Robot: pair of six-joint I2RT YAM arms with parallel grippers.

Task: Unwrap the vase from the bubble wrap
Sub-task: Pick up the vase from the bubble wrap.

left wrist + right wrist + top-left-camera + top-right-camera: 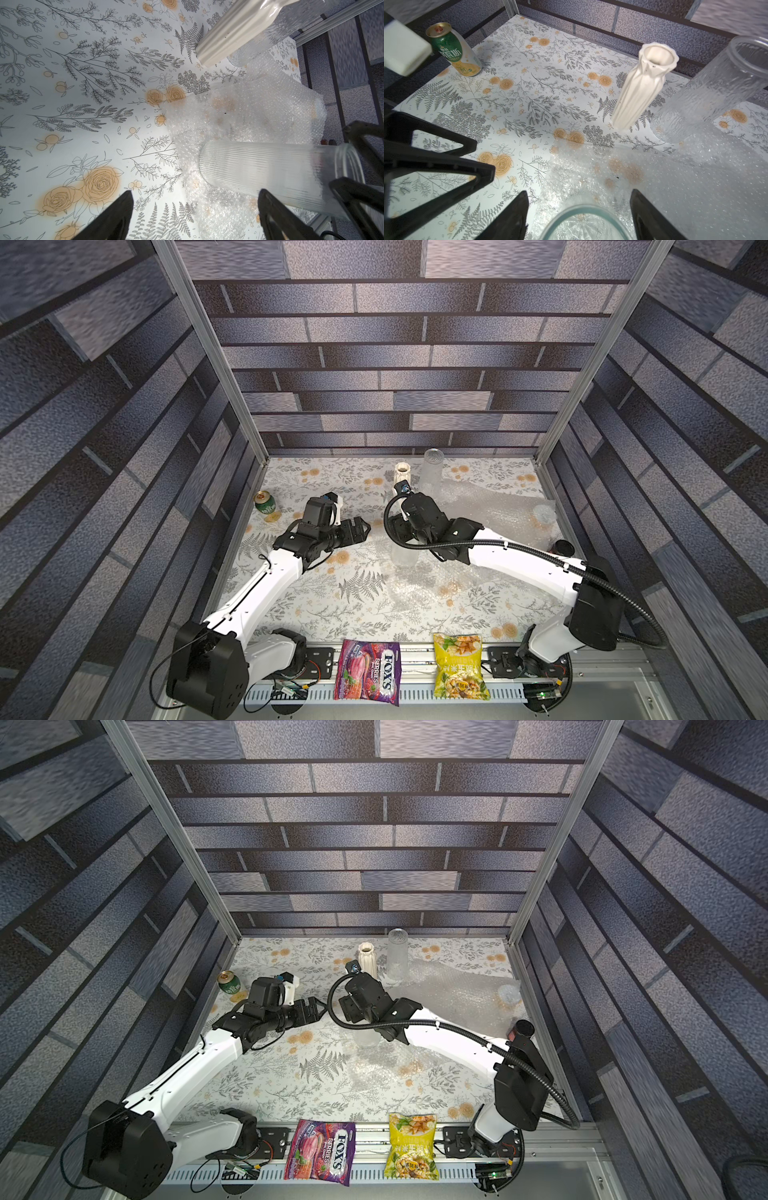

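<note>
A clear ribbed glass vase (405,558) (259,172) stands upright and bare on a flat, crinkled sheet of bubble wrap (415,589) (675,187) in mid-table. My right gripper (579,192) (398,533) hangs over its mouth. The jaws are open on either side of the rim (583,216), with a gap on both sides. To the vase's left is my left gripper (195,191) (363,529), open and empty, pointing toward the vase well above the table. Its fingers (116,216) hold nothing.
A white ceramic vase (402,477) and a tall textured glass vase (432,472) stand at the back. The bubble wrap sheet (498,510) stretches to the back right. A green can (265,502) stands at the left edge. Two snack bags (368,672) (459,666) lie on the front rail.
</note>
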